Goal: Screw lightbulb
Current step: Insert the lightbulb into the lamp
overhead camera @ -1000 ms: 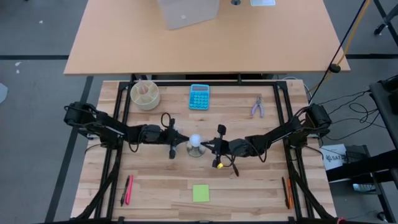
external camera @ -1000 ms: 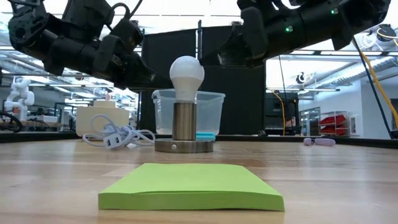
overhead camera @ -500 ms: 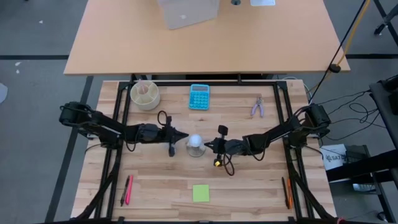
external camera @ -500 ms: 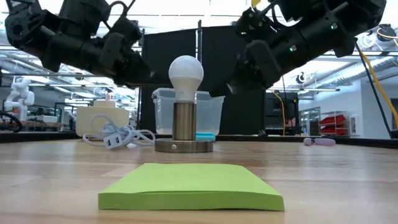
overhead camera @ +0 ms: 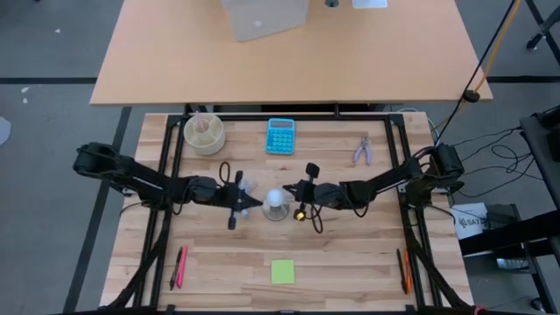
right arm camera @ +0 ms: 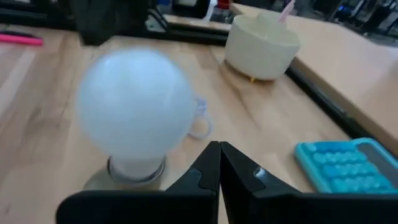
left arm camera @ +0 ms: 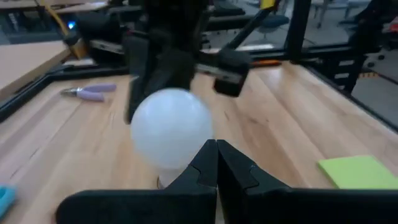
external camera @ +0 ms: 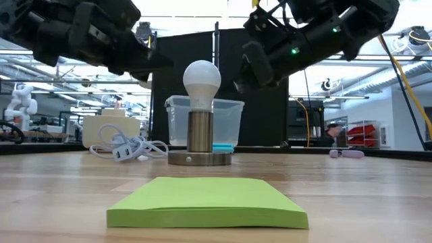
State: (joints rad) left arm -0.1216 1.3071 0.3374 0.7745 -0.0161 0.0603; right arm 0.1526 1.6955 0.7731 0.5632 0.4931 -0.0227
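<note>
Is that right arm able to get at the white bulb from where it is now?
Probably yes. The right gripper sits just beside the lightbulb, which stands upright in its metal socket, and nothing lies between them. Its fingers are shut, though, so it would need to open first.

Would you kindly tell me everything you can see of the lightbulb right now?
The lightbulb is white and frosted, with a rounded globe narrowing downward. It stands upright, globe on top, its neck seated in a grey metallic socket on a round base on the wooden table, near the middle. How far it is screwed in cannot be told. Neither hand touches it: the left hand and right hand flank it, both shut.
</note>
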